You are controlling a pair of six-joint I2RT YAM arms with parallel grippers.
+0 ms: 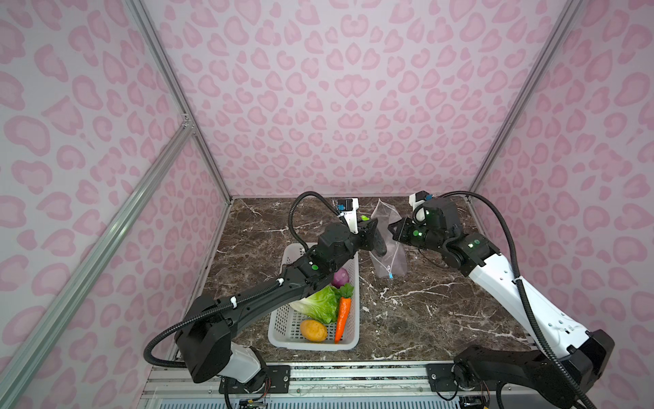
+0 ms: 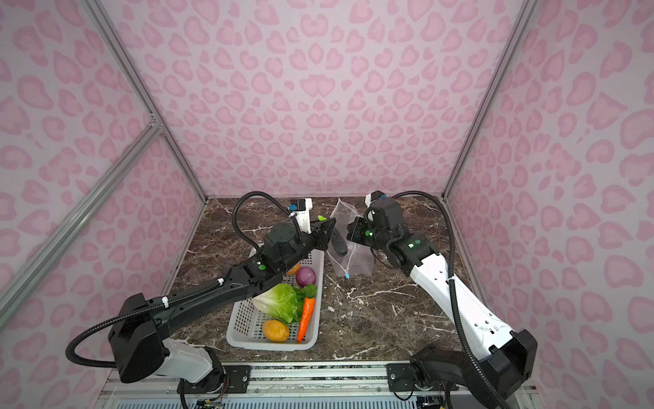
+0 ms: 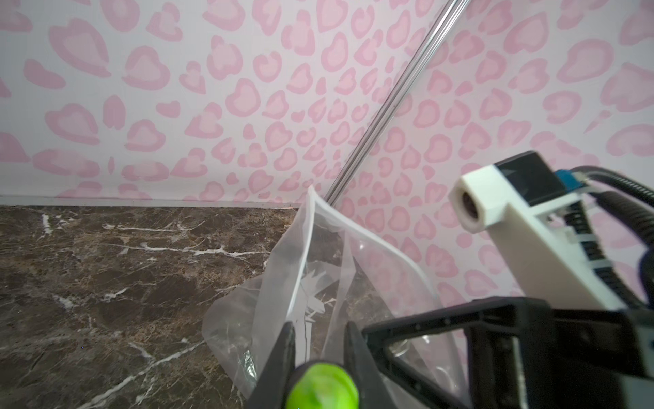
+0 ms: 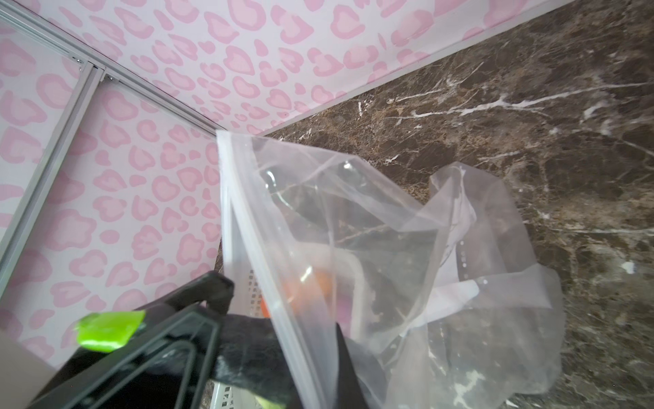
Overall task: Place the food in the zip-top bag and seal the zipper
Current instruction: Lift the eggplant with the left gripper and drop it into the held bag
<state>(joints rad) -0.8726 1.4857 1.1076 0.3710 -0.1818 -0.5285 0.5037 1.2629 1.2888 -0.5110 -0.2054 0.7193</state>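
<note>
My left gripper (image 1: 371, 232) (image 3: 320, 329) is shut on a dark eggplant-like piece (image 1: 381, 246) (image 2: 339, 246) with a green cap (image 3: 322, 386). It holds the piece against the mouth of the clear zip-top bag (image 1: 389, 260) (image 2: 357, 263) (image 4: 354, 230). My right gripper (image 1: 392, 230) (image 2: 350, 233) (image 4: 329, 340) is shut on the bag's edge and holds it up off the table. The zipper (image 4: 226, 212) runs along that edge, and its blue slider (image 1: 391, 274) hangs low. I cannot tell whether the piece's tip is inside the bag.
A white perforated basket (image 1: 283, 333) (image 2: 240, 336) under my left arm holds lettuce (image 1: 318, 304), a carrot (image 1: 343, 315), a purple onion (image 1: 340, 278) and a yellow-orange round (image 1: 313, 330). Patterned walls close in the marble table (image 1: 442, 311) on three sides.
</note>
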